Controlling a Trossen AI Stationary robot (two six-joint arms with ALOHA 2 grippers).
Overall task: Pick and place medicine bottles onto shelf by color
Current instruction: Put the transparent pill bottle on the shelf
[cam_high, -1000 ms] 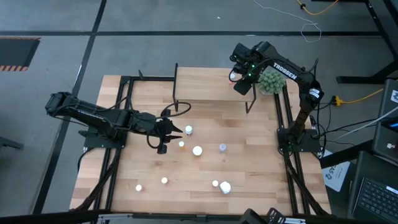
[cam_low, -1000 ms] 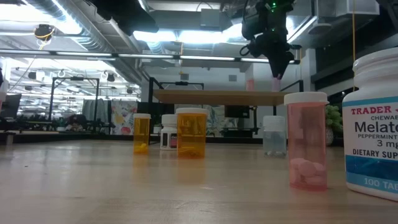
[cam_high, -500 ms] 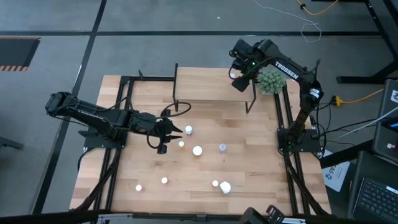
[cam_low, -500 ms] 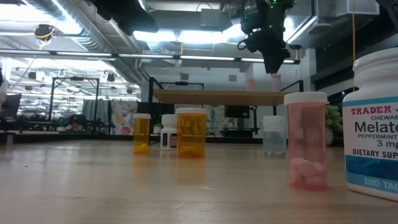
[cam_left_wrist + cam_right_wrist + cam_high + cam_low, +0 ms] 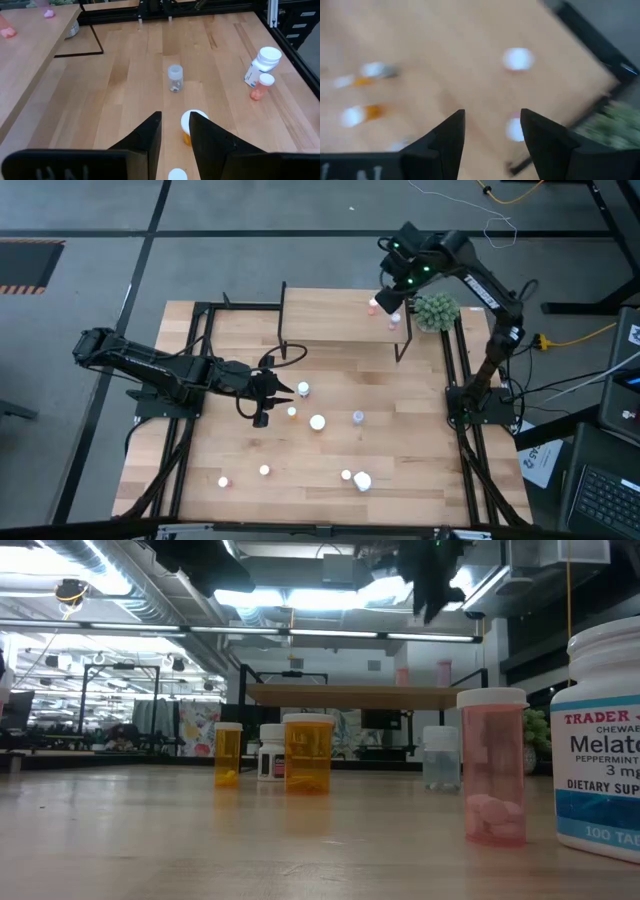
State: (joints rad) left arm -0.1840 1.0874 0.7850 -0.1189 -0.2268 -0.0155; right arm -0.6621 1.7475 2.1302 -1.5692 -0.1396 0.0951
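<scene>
shelf: light-wood board at the far end of the surface; two pink bottles are seen standing at its right end.
right pincer: raised above the shelf's right end, fingers spread, nothing held.
left pincer: raised well above mid-surface, fingers parted with an empty gap, just beside an orange bottle.
remaining: roughly eight bottles are counted on the surface – orange, pink, clear, white.
progress: judged early; pink is started, other colours not yet placed.
</scene>
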